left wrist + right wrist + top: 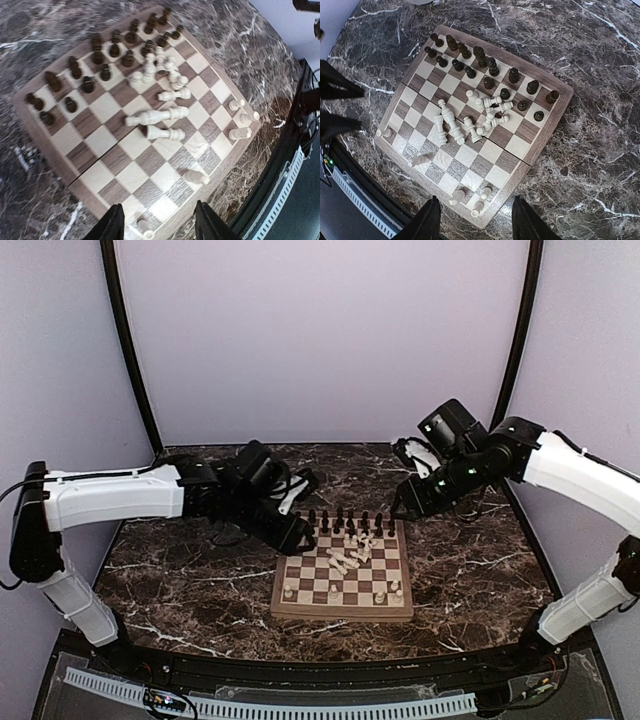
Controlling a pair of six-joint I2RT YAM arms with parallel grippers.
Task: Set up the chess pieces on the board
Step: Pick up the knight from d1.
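The board [340, 614] lies on the dark marble table between my two arms. Dark chess pieces [345, 520] stand upright in its two far rows. A heap of white chess pieces [350, 550] lies toppled in the board's middle [470, 122] [160, 115], and a few more whites [380, 595] sit along the near row. My left gripper [297, 533] hangs open over the board's far left corner, with a chess piece below its jaws [160, 225]. My right gripper [408, 505] is open above the far right corner [476, 222], holding nothing.
Marble table [180, 580] surrounds the board on all sides. Pale curtain walls and black frame posts [130, 350] close the back and sides. A white slotted cable duct [300, 708] runs along the near edge by the arm bases.
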